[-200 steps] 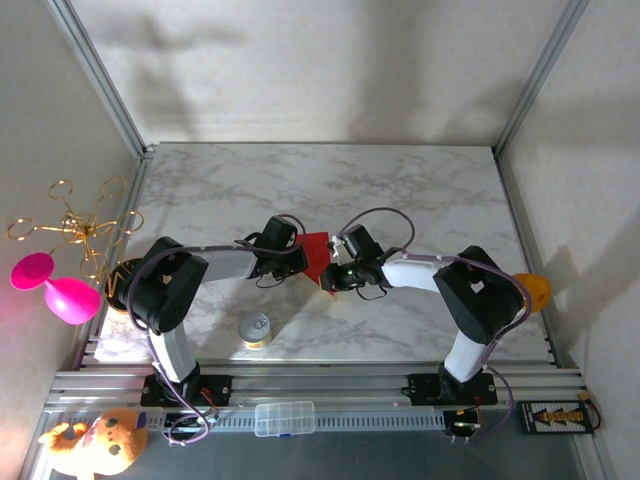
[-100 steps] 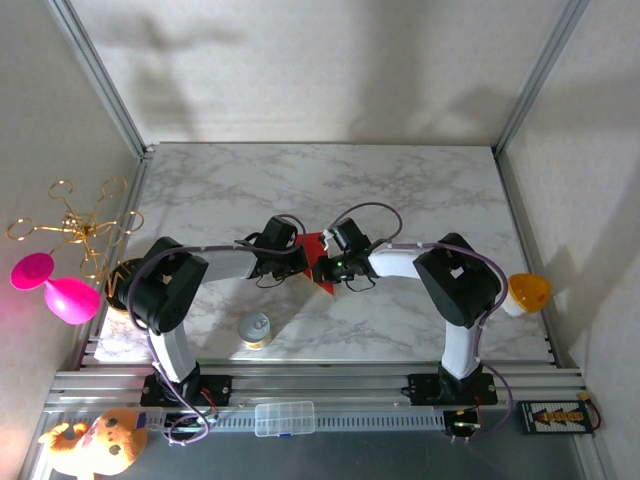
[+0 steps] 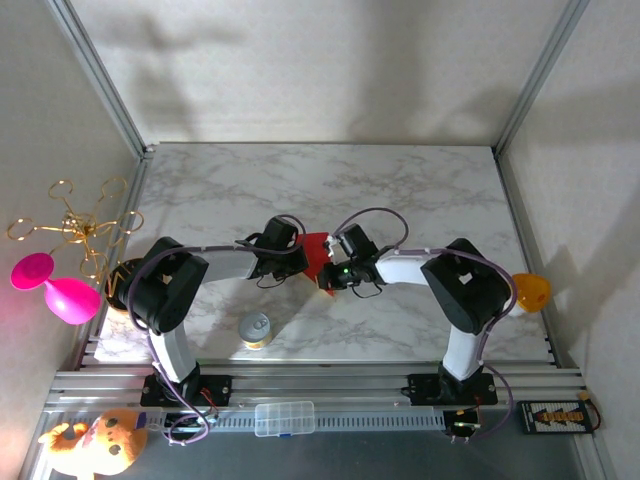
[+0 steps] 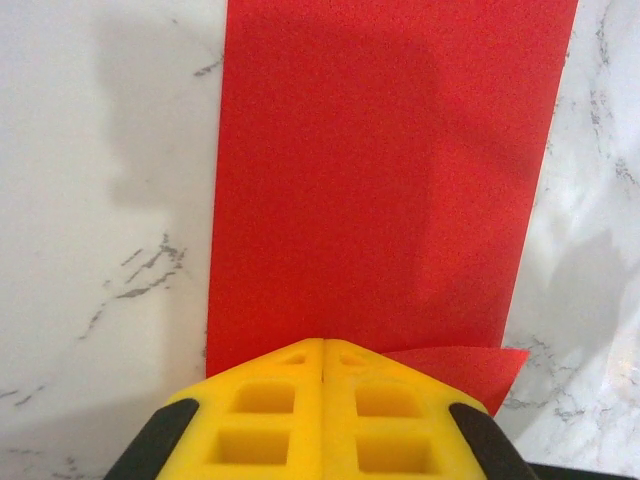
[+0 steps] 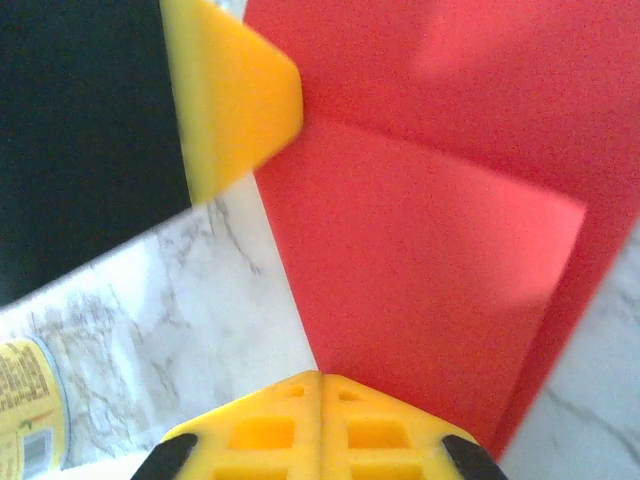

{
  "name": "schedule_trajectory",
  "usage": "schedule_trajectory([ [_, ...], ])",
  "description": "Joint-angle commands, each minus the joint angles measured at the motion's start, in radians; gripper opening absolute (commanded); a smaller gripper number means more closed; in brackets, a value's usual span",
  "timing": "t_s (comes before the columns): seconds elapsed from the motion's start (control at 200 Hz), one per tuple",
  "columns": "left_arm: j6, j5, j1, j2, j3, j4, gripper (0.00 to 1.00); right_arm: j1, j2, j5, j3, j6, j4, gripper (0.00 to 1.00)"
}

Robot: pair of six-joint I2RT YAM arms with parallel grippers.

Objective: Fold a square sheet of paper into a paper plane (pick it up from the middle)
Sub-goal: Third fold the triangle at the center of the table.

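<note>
Presently we note the thin, bright red, partly folded paper sheet [image 4: 390, 170] lying on the white marbled surface [image 3: 400, 190], left hand [image 4: 323, 345] and right hand [image 5: 320, 378] both pressed together atop opposite edges, seemingly pinning it to set a crease.

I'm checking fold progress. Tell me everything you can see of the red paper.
The paper is thin, matte, plain bright red. It is partly folded: a crease crosses it, and a small flap pokes out beside the left claw. It is at the middle of the table, between the arms. The left claw and the right claw are each shut on an edge, from opposite sides.
</note>
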Motion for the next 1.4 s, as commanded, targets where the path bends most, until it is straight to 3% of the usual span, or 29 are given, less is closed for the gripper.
schedule_trajectory([
  [0.0,-0.007,-0.117,0.010,0.071,-0.024,-0.140,0.00,-0.002,-0.032,-0.011,-0.069,-0.030,-0.119,0.06],
  [0.285,0.007,-0.069,0.009,0.057,-0.015,-0.115,0.00,-0.003,-0.138,0.011,-0.201,-0.015,-0.117,0.06],
  [0.531,-0.010,0.060,0.005,-0.011,0.057,-0.064,0.05,-0.039,-0.299,0.063,-0.129,0.023,-0.016,0.10],
  [0.611,-0.043,0.086,0.006,-0.060,0.081,-0.035,0.12,-0.040,-0.312,0.115,-0.112,0.035,0.032,0.11],
  [0.741,-0.093,0.047,0.019,-0.140,0.073,-0.025,0.27,-0.041,-0.294,0.193,-0.078,0.077,0.047,0.27],
  [0.841,-0.117,-0.010,0.036,-0.198,0.033,-0.035,0.43,-0.041,-0.254,0.180,-0.058,0.095,0.069,0.32],
  [0.931,-0.159,-0.033,0.063,-0.247,-0.035,-0.010,0.51,-0.041,-0.210,0.139,-0.040,0.108,0.094,0.32],
  [1.147,-0.266,0.020,0.094,-0.317,-0.177,0.121,0.59,-0.041,-0.094,0.091,0.031,0.102,0.057,0.27],
  [1.397,-0.323,0.049,0.076,-0.272,-0.193,0.142,0.65,-0.041,-0.020,0.129,0.061,0.132,0.023,0.26],
])
